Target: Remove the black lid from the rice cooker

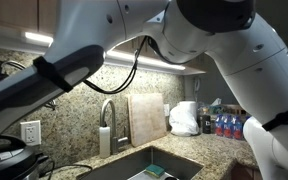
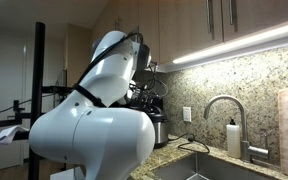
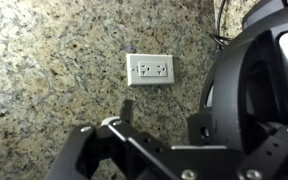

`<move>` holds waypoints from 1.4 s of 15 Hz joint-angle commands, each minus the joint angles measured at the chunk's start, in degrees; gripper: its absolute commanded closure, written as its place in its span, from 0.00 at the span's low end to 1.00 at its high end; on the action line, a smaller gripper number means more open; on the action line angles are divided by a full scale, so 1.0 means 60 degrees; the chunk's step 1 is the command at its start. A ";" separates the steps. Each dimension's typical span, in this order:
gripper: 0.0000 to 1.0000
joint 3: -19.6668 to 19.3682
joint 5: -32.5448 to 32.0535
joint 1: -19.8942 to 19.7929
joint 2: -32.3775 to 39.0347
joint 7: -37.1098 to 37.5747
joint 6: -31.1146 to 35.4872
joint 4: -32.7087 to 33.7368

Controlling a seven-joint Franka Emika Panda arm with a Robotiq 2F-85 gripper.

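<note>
In the wrist view the black lid (image 3: 246, 95) fills the right side, round and dark with a grey band inside its rim. My gripper (image 3: 162, 125) points at the granite wall with its jaws apart. Its right finger is in front of the lid, and the lid's left part and some wall show between the fingers. In an exterior view the gripper (image 2: 147, 97) hangs just above the rice cooker (image 2: 157, 128), which my arm partly hides. In the exterior view from the sink side the rice cooker (image 1: 4, 158) sits at the lower left edge, and the gripper is hidden.
A white outlet (image 3: 150, 69) is on the granite backsplash. A steel sink (image 1: 159, 165) with a faucet (image 1: 109, 112), a soap dispenser (image 1: 104, 141) and a tan cutting board (image 1: 146, 118) lie along the counter. A white bag (image 1: 184, 118) and bottles (image 1: 224, 126) stand further along.
</note>
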 commanded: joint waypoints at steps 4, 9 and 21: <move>0.60 0.0188 0.1330 -0.0407 0.0105 -0.1600 0.0993 0.0209; 0.91 0.0178 0.2240 -0.0440 0.0121 -0.2456 0.1134 0.0331; 0.93 -0.0020 0.2032 0.0186 -0.0262 -0.2399 0.0573 0.0357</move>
